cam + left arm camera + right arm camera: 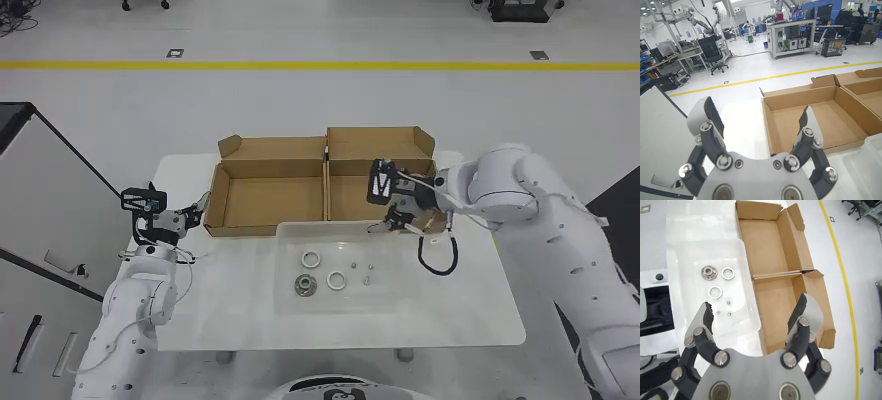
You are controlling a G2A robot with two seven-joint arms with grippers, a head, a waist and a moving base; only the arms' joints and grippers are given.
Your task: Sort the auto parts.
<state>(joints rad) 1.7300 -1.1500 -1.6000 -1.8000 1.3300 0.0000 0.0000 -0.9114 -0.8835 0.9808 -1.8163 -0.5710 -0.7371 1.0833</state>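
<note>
Left tool (759, 113) hangs with fingers spread at the white worktop's (240, 320) left edge, just beside the left brown cardboard box (265, 195). Right tool (754, 306) is likewise spread, over the near wall of the right brown cardboard box (350, 195). Both boxes line the far edge. In the clear plastic tray (689, 256) at the worktop's middle lie the parts: a flanged grey metal hub (709, 272), two silver metal rings (728, 273) and three small metal pins (728, 302).

White lettering on blue wall panel (835, 11), far background; too small to read reliably.
</note>
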